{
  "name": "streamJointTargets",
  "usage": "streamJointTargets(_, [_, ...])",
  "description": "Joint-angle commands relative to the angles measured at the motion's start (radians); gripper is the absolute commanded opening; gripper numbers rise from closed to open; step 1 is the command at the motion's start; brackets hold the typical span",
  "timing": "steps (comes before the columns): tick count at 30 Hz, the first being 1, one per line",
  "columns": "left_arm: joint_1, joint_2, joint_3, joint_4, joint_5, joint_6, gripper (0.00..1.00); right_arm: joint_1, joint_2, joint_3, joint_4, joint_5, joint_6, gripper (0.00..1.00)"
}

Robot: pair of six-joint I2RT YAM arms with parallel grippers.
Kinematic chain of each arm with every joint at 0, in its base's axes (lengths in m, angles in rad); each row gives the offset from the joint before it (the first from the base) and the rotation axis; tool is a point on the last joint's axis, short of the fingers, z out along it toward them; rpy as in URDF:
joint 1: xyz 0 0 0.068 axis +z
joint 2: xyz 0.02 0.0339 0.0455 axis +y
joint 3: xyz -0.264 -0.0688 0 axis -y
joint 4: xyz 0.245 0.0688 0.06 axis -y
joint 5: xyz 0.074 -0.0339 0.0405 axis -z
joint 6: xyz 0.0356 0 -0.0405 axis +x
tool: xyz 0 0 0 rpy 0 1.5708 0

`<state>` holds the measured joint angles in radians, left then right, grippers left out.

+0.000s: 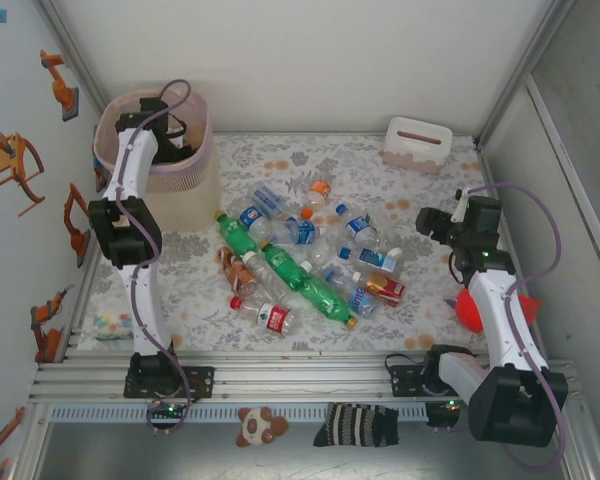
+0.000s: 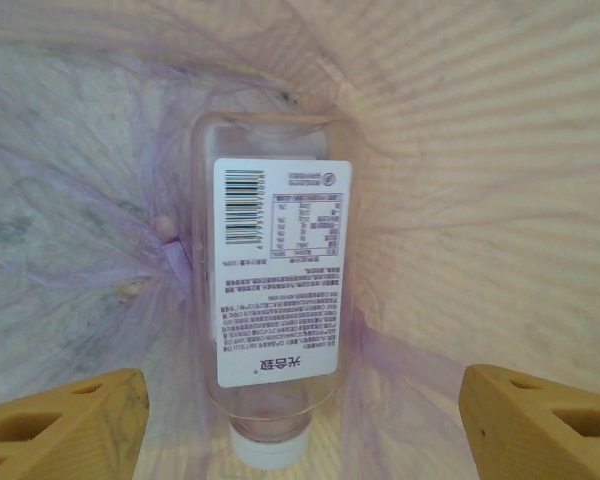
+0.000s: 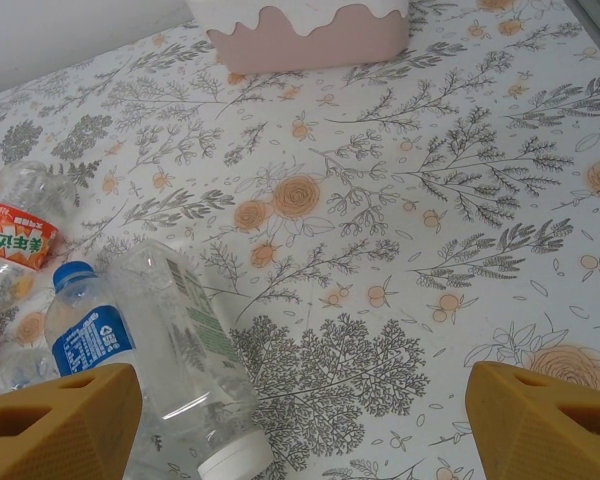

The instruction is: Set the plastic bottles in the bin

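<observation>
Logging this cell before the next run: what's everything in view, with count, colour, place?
bin: one, beige, pink-lined, far left
bottle in bin: one, clear, white label
bottles on table: about a dozen, clear, three green, centre
carton: one, red, heap's right edge
slotted box: one, white-pink, far right
plush toy: one, brown-white, near edge
striped cloth: one, dark, near edge
left tool: one, open, over bin
right tool: one, open, right of heap

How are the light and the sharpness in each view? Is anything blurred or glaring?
Top external: even, soft light, the pile of bottles small but sharp. Left wrist: warm pinkish light inside the bin, label of the bottle there crisp. Right wrist: bright, floral cloth sharp, glare streak on the clear bottle.
</observation>
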<state>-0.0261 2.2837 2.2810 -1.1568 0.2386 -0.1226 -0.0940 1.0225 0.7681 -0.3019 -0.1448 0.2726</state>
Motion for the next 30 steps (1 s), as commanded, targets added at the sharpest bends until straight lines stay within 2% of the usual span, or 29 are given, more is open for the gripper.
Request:
streamJointTargets(1, [0.000,-0.067,0.030,-0.024,-0.015,-0.011,0.80,0.005,-0.010,0.007,0.015,-0.012,-0.010,0.83])
streamJointTargets(19, [-0.013,-0.347,0.131,-0.034,0.021,-0.057,0.77,0.006,-0.012,0.016,0.018,-0.028,-0.006,0.83])
streamJointTargets(25, [-0.059,-0.470,0.058,-0.034,0.016,-0.061,0.76,0.005,-0.009,0.014,0.022,-0.033,-0.003,0.83])
streamJointTargets(30, [-0.116,-0.582,-0.076,-0.015,-0.016,-0.075,0.76,0.005,-0.007,0.013,0.027,-0.045,0.004,0.83])
